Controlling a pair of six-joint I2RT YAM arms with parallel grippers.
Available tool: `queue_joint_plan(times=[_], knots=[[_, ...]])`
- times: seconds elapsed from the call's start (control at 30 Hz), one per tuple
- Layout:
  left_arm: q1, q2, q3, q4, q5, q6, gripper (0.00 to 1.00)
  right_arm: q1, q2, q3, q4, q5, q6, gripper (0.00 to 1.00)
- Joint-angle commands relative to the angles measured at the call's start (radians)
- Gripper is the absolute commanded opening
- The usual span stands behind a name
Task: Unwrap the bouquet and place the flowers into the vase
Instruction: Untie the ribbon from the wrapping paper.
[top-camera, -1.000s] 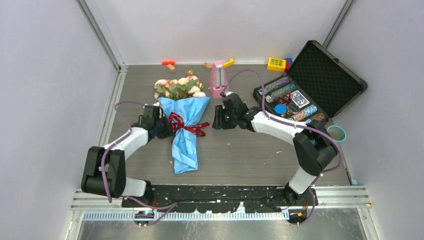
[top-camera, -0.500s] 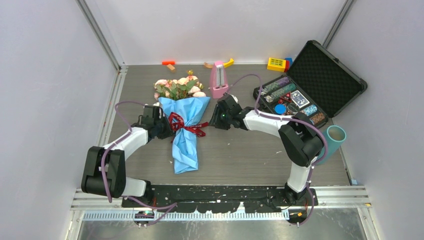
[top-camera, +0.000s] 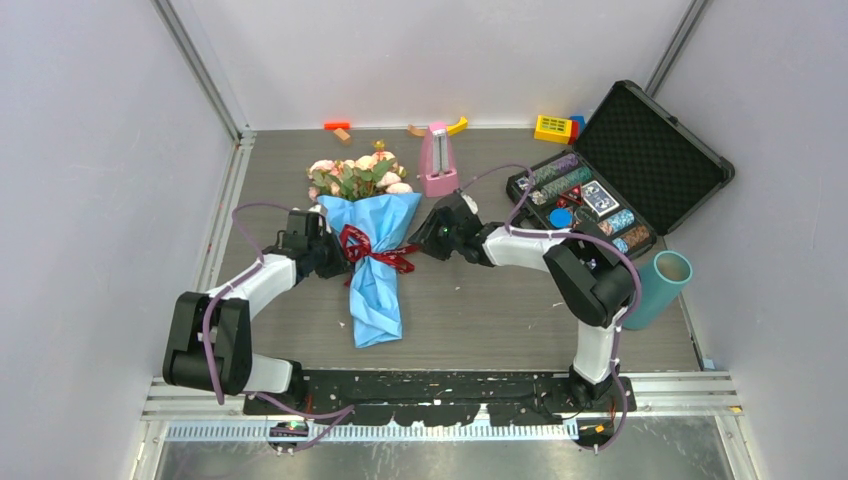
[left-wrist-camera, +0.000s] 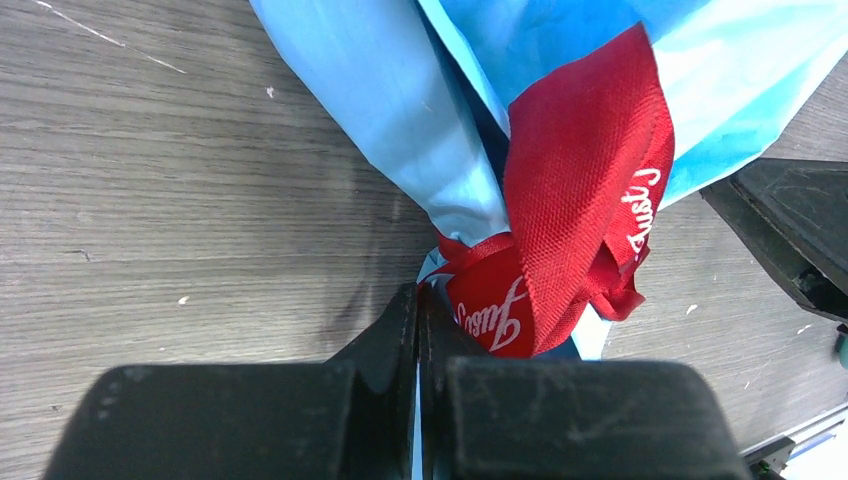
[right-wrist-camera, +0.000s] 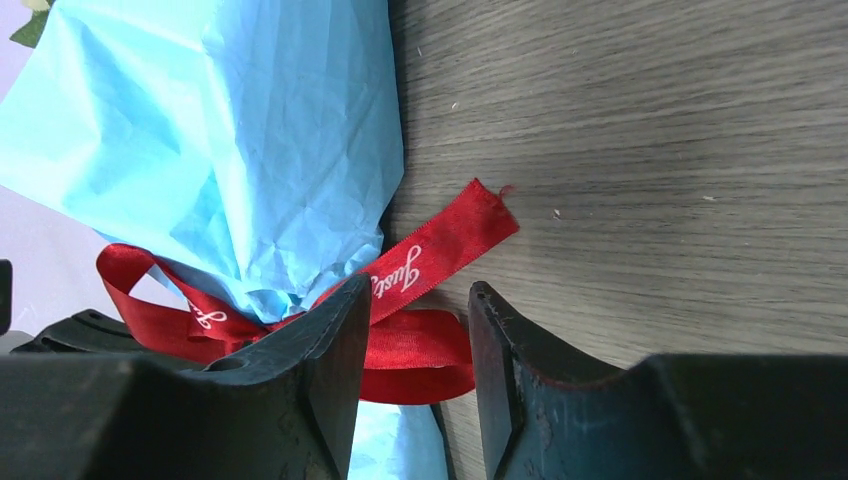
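The bouquet (top-camera: 372, 262) lies mid-table, a blue paper cone with its flowers (top-camera: 355, 176) pointing to the back wall. A dark red ribbon (top-camera: 366, 247) ties its waist. My left gripper (top-camera: 333, 250) sits at the cone's left side. In the left wrist view its fingers (left-wrist-camera: 400, 330) are shut, a thin edge of blue paper (left-wrist-camera: 400, 110) pinched beside the ribbon knot (left-wrist-camera: 575, 200). My right gripper (top-camera: 428, 238) is at the cone's right side, open, its jaws (right-wrist-camera: 420, 300) standing either side of a ribbon loop (right-wrist-camera: 420, 345), a loose tail (right-wrist-camera: 445, 245) just beyond. The teal vase (top-camera: 655, 286) stands at the right edge.
A pink metronome-shaped object (top-camera: 435, 160) stands just behind the right gripper. An open black case (top-camera: 640, 150) with poker chips and cards fills the back right. A yellow block (top-camera: 553, 128) and small toys (top-camera: 338, 128) lie along the back wall.
My right gripper has moved left up to the ribbon, and its elbow has swung aside, uncovering the vase. The cone's narrow end has shifted slightly right. The left gripper has stayed shut in place.
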Motion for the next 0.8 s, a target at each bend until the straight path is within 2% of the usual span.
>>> queue_joint_plan(times=[0.0, 0.77], knots=[[0.005, 0.012, 0.022, 0.035, 0.029, 0.019, 0.00, 0.007, 0.015, -0.010, 0.084, 0.029, 0.069, 0.47], [0.005, 0.006, -0.001, 0.068, 0.061, 0.006, 0.00, 0.023, 0.119, 0.016, 0.130, 0.013, 0.170, 0.46]])
